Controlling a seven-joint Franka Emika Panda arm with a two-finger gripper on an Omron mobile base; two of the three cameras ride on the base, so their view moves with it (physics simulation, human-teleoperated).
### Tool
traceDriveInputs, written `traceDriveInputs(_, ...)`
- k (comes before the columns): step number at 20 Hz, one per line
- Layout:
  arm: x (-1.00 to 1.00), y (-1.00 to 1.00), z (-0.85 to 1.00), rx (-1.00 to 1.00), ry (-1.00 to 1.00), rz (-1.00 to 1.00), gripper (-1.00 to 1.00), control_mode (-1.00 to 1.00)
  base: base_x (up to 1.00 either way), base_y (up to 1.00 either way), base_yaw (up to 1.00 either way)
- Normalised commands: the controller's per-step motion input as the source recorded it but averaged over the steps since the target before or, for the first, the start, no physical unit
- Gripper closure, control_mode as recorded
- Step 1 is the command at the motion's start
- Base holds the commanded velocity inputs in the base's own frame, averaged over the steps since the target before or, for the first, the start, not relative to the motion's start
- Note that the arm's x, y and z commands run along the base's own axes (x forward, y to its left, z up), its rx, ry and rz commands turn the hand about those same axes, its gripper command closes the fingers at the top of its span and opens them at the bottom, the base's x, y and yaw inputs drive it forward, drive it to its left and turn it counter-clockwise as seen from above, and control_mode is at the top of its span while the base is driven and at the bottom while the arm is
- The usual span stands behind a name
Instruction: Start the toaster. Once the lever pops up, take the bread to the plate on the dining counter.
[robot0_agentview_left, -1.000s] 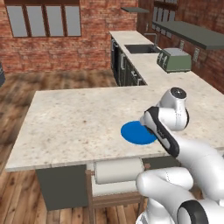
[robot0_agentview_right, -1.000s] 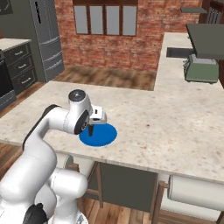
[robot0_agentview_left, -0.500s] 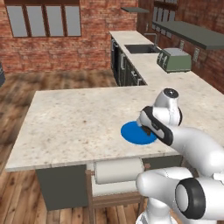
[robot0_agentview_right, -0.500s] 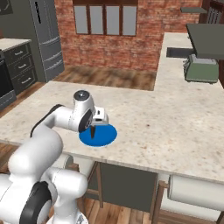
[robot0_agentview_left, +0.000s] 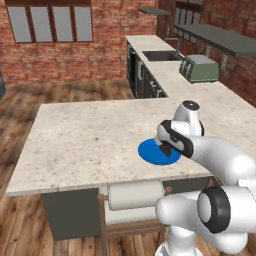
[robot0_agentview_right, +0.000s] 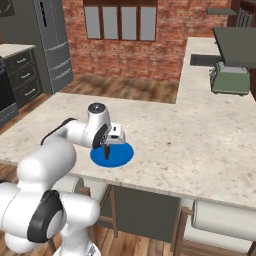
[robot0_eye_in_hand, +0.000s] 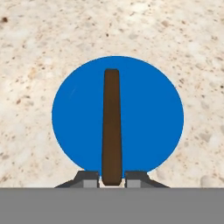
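one plate, one bread slice, one toaster

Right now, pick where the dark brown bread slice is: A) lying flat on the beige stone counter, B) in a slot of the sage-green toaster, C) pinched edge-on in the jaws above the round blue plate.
C: the hand view shows the dark brown bread slice gripped edge-on over the round blue plate.

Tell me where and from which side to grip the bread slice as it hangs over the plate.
Grip the bread across its thin faces at one end, coming straight down from above. It stands on edge over the blue plate, so only the narrow upper end can be reached from above. The fingers already pinch it there.
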Motion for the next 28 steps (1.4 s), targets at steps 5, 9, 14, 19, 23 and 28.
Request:
traceDriveInputs(5, 0.17, 0.00, -0.22, 0.00, 0.00, 0.00, 1.00, -1.00, 0.00, 0.00, 0.00)
traceDriveInputs(9, 0.13, 0.00, -0.20, 0.00, 0.00, 0.00, 1.00, -1.00, 0.00, 0.00, 0.00)
traceDriveInputs(14, 0.12, 0.00, -0.15, 0.00, 0.00, 0.00, 1.00, -1.00, 0.00, 0.00, 0.00)
traceDriveInputs(19, 0.07, 0.00, -0.07, 0.00, 0.00, 0.00, 1.00, -1.00, 0.00, 0.00, 0.00)
traceDriveInputs(23, 0.13, 0.00, -0.05, 0.00, 0.00, 0.00, 1.00, -1.00, 0.00, 0.00, 0.00)
traceDriveInputs(28, 0.08, 0.00, -0.07, 0.00, 0.00, 0.00, 1.00, -1.00, 0.00, 0.00, 0.00)
